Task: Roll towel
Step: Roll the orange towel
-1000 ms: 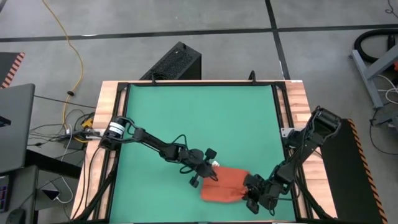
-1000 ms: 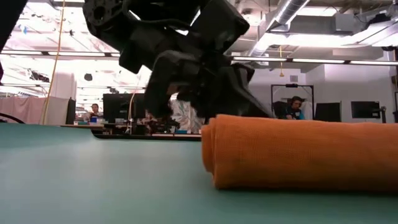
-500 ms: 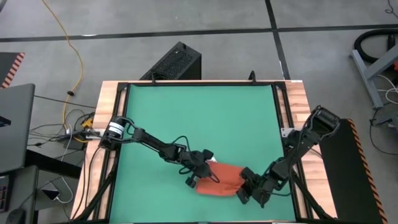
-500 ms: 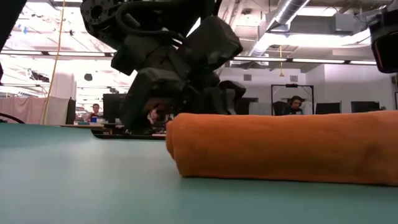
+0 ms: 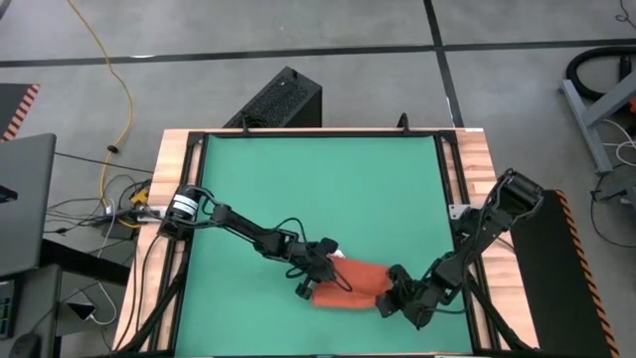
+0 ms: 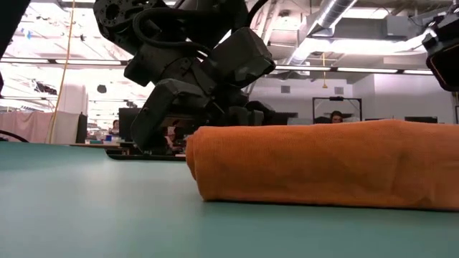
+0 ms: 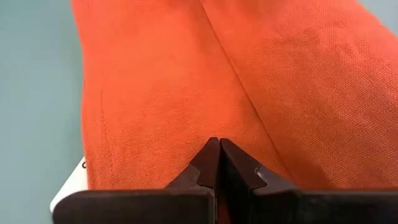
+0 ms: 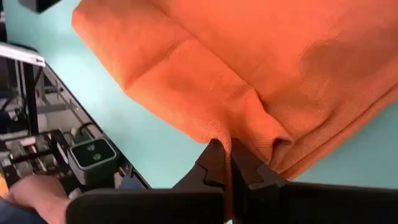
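Observation:
The orange-red towel (image 5: 350, 283) lies as a thick rolled bundle on the green mat, near the table's front edge and right of the middle. The low view shows it as a fat roll (image 6: 315, 165) resting on its underside. A white tag (image 7: 69, 186) peeks out at its edge. My left gripper (image 5: 311, 282) is shut at the roll's left end, and its tips (image 7: 219, 146) are on the cloth. My right gripper (image 5: 391, 299) is at the roll's right near end, shut on a fold. My left gripper presses its shut fingertips on the towel's upper layer, beside a fold line (image 7: 217, 127). It slants down from the table's left. No cloth shows between the fingers, and the towel stays on the mat. My right gripper pinches a raised fold at the towel's edge (image 8: 233, 130) between its two fingers. A sliver of cloth runs back between them. It comes slanting down from the table's right side. The rest of the towel lies on the mat.
The green mat (image 5: 318, 189) lies bare toward the far and left sides, inside a black rail and wooden frame (image 5: 177, 169). The table's near edge is close to the towel. The right wrist view shows a person's hand (image 8: 25, 196) and a small device (image 8: 93, 152) beyond the table.
My right gripper has rolled its wrist and shifted a little toward the table's left and far side, carrying the towel's right end. The bundle has turned over, narrowed and slid leftward on the mat. My left gripper has tipped further down onto the towel's left end.

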You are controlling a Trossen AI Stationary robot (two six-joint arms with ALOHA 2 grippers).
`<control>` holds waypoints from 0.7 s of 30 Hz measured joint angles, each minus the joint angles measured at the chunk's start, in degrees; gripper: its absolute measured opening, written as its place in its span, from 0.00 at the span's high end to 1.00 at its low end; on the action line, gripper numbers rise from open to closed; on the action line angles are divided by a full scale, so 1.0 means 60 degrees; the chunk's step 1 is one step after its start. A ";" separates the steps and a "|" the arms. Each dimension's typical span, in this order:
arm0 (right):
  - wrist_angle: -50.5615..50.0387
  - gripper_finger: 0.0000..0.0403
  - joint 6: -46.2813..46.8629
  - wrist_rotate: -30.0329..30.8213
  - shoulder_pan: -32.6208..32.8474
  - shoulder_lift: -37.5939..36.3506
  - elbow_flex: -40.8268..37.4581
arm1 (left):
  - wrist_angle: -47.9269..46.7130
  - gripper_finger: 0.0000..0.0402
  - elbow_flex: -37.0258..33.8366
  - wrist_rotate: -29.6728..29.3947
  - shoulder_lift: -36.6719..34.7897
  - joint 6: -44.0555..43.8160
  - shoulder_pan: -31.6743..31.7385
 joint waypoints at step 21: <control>-0.1182 0.97 0.1850 -0.0272 -0.0601 -0.0001 0.0004 | -0.0587 1.00 -0.0003 -0.0170 -0.0001 -0.0492 -0.0530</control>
